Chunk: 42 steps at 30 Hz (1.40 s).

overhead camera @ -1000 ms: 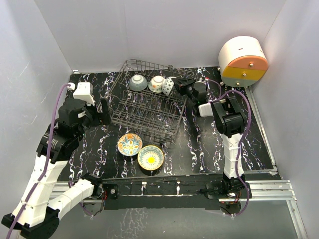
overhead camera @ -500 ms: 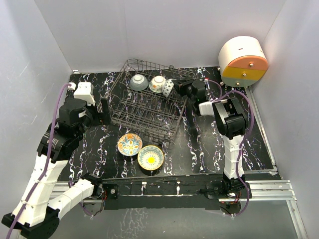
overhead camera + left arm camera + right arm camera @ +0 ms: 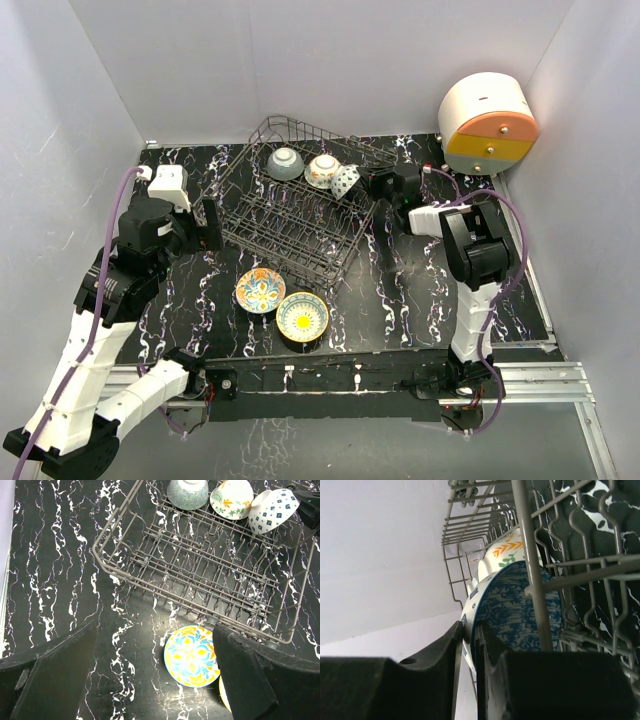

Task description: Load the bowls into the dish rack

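Note:
The dark wire dish rack (image 3: 285, 225) holds three bowls along its far side: a grey one (image 3: 286, 162), an orange-green floral one (image 3: 323, 169) and a blue one (image 3: 346, 181) tipped on its side. My right gripper (image 3: 368, 184) is shut on the blue bowl's rim (image 3: 520, 607) at the rack's right wall; its fingers (image 3: 447, 655) pinch the rim. The orange-blue floral bowl (image 3: 260, 290) and the yellow sunflower bowl (image 3: 302, 316) sit on the table in front of the rack. My left gripper (image 3: 210, 225) is open and empty left of the rack, above the table near the orange-blue bowl (image 3: 192, 655).
A white, orange and yellow drum-shaped box (image 3: 488, 122) stands at the back right. White walls close in the black marbled table (image 3: 420, 290) on three sides. The rack wires (image 3: 530, 555) cross right in front of the right wrist camera.
My right gripper has pulled to the right with the blue bowl in it. The rack and its bowls have shifted a little right with it. The left arm has not moved.

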Available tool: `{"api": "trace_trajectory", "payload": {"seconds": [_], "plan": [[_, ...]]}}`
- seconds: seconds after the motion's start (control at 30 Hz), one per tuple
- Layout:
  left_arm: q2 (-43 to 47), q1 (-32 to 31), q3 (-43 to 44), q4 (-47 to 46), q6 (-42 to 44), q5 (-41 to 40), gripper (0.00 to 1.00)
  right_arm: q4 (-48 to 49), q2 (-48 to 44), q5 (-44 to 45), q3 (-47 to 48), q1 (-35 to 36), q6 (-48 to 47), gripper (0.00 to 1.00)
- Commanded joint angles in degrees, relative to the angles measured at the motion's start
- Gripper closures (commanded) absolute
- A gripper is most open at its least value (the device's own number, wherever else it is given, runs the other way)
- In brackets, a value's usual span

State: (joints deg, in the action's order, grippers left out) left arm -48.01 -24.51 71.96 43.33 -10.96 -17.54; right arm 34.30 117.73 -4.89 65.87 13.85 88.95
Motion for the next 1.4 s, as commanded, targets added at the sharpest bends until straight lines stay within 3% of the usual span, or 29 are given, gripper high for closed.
{"api": "trace_trajectory", "payload": {"seconds": [0.0,0.27,0.53,0.83,1.07,1.37], "plan": [[0.6,-0.2,-0.3,-0.5,0.1,-0.2,0.04,-6.0,-5.4,4.3,-0.5,-2.0,-2.8,0.81],[1.1,-0.2,-0.8,-0.5,-0.5,0.2,0.04,-16.1,-9.7,7.1,0.5,-2.6,-5.1,0.74],[1.6,-0.2,-0.9,-0.3,-0.6,0.4,0.04,-29.8,-10.0,8.2,8.6,-2.8,-11.2,0.66],[2.1,-0.2,-0.7,0.4,-0.9,0.7,0.04,-31.8,-12.3,9.0,9.2,-2.9,-14.5,0.61],[1.8,-0.2,-0.4,0.6,-1.3,1.2,0.04,-34.6,-14.4,7.2,14.7,-2.5,-23.0,0.53],[1.1,-0.2,2.7,1.2,-2.3,0.5,0.03,-53.0,-15.6,4.4,29.0,3.7,-39.2,0.45]]}}
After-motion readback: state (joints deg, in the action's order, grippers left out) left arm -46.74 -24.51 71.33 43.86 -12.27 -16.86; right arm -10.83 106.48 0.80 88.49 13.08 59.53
